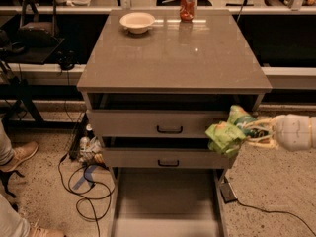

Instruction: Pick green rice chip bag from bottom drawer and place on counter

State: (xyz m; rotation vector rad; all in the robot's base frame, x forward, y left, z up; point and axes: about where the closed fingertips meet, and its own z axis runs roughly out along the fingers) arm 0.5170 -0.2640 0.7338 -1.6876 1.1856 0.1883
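Note:
My gripper (245,131) comes in from the right edge on a white arm and is shut on the green rice chip bag (225,134). It holds the crumpled light-green bag in the air in front of the cabinet's right side, level with the upper handled drawer and below the counter (173,53). The bottom drawer (165,201) is pulled out wide below; its grey tray shows nothing inside.
A cream bowl (137,21) and a red soda can (187,5) stand at the counter's far edge. Two drawers with black handles (169,129) stand slightly open. Cables (81,181) and a person's shoe (17,154) lie on the floor at left.

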